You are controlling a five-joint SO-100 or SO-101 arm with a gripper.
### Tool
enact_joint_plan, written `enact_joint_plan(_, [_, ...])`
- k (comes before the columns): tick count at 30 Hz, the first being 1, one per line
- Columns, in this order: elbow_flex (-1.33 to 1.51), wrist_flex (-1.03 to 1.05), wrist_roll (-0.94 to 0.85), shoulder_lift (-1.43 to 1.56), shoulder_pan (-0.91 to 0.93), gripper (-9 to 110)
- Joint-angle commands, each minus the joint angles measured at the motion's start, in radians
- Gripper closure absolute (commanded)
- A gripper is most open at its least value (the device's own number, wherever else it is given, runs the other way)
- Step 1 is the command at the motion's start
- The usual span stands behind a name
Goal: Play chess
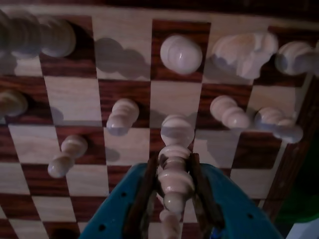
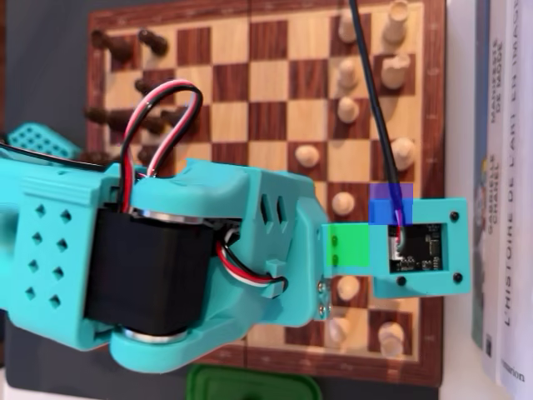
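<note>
Our tool (image 1: 172, 199) was clamped on a pale bishop (image 1: 175, 164) above the chessboard (image 1: 75, 99); we judged it best lifted straight, clear of the neighbouring pawn (image 1: 122, 115).

The turquoise 3D-printed plastic arm (image 2: 166, 250) fills about a third of the overhead view. A black cylindrical servo motor (image 2: 141, 267) sits in its shell, beside a flat panel with 2 columns of small holes. Twisted red, white and black wires (image 2: 162, 104) loop above the motor, and more emerge near a slotted section. A thin black cable (image 2: 371, 92) runs to a small black camera board (image 2: 414, 247) in a turquoise square bracket with dark corner screws. In the wrist view, the turquoise gripper (image 1: 174, 199) has dark brown inner finger faces.
</note>
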State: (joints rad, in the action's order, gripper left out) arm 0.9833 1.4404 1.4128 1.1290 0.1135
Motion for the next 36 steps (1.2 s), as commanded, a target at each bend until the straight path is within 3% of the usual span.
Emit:
enact_joint_plan(1, [-0.006,-0.031,-0.005,0.011,0.003,95])
enact_joint_plan(36, [-0.015,-0.058,-0.006,-0.067,0.011,95])
